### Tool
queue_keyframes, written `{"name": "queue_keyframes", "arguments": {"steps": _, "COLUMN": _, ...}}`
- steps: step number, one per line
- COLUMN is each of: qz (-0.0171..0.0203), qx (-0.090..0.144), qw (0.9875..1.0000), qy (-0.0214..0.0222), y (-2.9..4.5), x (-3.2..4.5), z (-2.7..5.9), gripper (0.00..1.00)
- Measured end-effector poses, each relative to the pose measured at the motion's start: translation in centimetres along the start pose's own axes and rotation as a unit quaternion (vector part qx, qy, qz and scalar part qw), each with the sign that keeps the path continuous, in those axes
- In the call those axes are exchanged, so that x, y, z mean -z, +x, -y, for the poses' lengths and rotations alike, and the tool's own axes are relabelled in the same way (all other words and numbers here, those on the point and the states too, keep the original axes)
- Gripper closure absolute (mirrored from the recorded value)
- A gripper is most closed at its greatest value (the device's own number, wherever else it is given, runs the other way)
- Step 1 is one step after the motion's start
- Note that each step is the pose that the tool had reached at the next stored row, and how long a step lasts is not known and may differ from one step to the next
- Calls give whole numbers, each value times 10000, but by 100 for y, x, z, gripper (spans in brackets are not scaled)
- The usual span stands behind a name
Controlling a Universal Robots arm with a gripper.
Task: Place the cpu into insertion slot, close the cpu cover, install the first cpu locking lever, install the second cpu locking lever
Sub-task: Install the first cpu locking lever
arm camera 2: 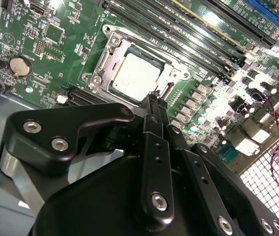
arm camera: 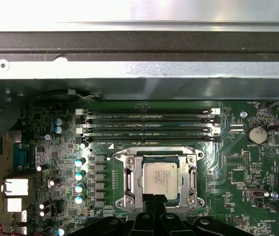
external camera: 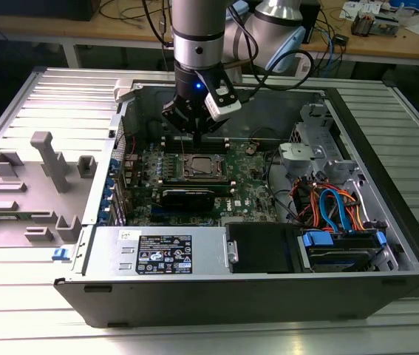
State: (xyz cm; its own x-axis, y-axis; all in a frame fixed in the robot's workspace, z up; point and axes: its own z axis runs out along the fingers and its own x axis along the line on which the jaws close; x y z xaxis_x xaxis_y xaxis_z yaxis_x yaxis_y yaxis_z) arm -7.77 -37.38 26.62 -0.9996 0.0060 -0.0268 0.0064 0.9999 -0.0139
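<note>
One cpu (arm camera: 160, 178): we see it lying flat inside the insertion slot (arm camera: 159, 160), dull metal top facing up.
Its axis: we find it close to square, with no clear long side; its edges run square to the slot and one pair runs parallel to the memory slots (arm camera: 149, 125).
Cpu cover (arm camera: 129, 179): we see the shiny frame down over the slot, with the chip showing through its window.
Locking levers: we cannot tell how they stand.
Claw (arm camera: 152, 200): its fingers are drawn together to one narrow tip and nothing is between them. In both wrist views the tip shows at the edge of the cover, on opposite sides in the two. We cannot tell whether it touches the metal.
Claw from outside: in the exterior view it (external camera: 194, 127) hangs from the arm inside the case, over the board near the socket.
Motherboard (arm camera: 228, 162): we see it carrying the slot, the long black memory slots just beside it, and a coin battery (arm camera: 256, 133) well apart from the socket.
Computer case (external camera: 194, 296): it lies open on its side and holds the board, a labelled power supply (external camera: 161, 253) along the near wall, and a drive with blue and orange cables (external camera: 335, 211) at the exterior view's right.
Bench (external camera: 17, 310): this ribbed metal top bears the case, and a grey fixture (external camera: 39, 177) at the exterior view's left.
</note>
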Motion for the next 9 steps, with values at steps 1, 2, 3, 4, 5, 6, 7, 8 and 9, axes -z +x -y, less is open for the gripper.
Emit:
{"name": "queue_keyframes", "arguments": {"steps": 1, "qz": 0, "qx": 0, "qw": 10000, "qy": 0, "y": 0, "x": 0, "z": 0, "gripper": 89}}
{"name": "queue_keyframes", "arguments": {"steps": 2, "qz": 0, "qx": 0, "qw": 10000, "qy": 0, "y": 0, "x": 0, "z": 0, "gripper": 89}}
{"name": "queue_keyframes", "arguments": {"steps": 3, "qz": 0, "qx": 0, "qw": 10000, "qy": 0, "y": 0, "x": 0, "z": 0, "gripper": 89}}
{"name": "queue_keyframes", "arguments": {"steps": 4, "qz": 0, "qx": 0, "qw": 10000, "qy": 0, "y": 0, "x": 0, "z": 0, "gripper": 89}}
{"name": "queue_keyframes", "arguments": {"steps": 5, "qz": 0, "qx": 1, "qw": 10000, "qy": 0, "y": 0, "x": 0, "z": 0, "gripper": 89}}
{"name": "queue_keyframes", "arguments": {"steps": 6, "qz": 0, "qx": 0, "qw": 10000, "qy": 0, "y": 0, "x": 0, "z": 0, "gripper": 89}}
{"name": "queue_keyframes", "arguments": {"steps": 7, "qz": 0, "qx": 1, "qw": 10000, "qy": 0, "y": 0, "x": 0, "z": 0, "gripper": 89}}
{"name": "queue_keyframes", "arguments": {"steps": 8, "qz": 0, "qx": 0, "qw": 10000, "qy": -1, "y": 8, "x": 0, "z": 0, "gripper": 89}}
{"name": "queue_keyframes", "arguments": {"steps": 9, "qz": 0, "qx": 1, "qw": 10000, "qy": 0, "y": 31, "x": 1, "z": 1, "gripper": 89}}
